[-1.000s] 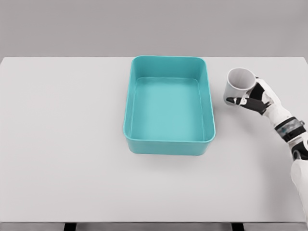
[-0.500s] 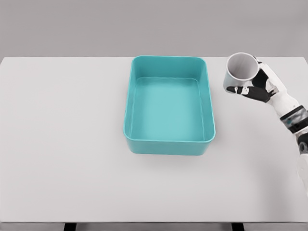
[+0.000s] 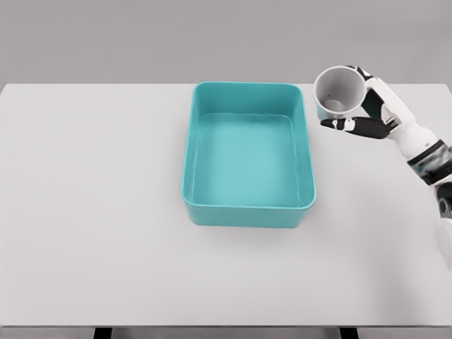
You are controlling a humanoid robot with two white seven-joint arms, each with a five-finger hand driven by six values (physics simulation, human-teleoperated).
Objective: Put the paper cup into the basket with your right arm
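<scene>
A white paper cup (image 3: 339,93) hangs in the air just right of the basket's far right corner, its mouth tipped toward the camera. My right hand (image 3: 367,113) is shut on the cup, thumb across its near side and the other fingers behind it. The arm comes in from the right edge. The teal rectangular basket (image 3: 247,210) stands on the middle of the white table and holds nothing. My left arm does not show.
The white table (image 3: 99,212) runs across the whole view, with its front edge at the bottom. A grey wall stands behind it. Only the basket sits on the table.
My right hand has lifted the cup up off the table and carried it left toward the basket's right rim. The cup's mouth has tipped more toward the camera.
</scene>
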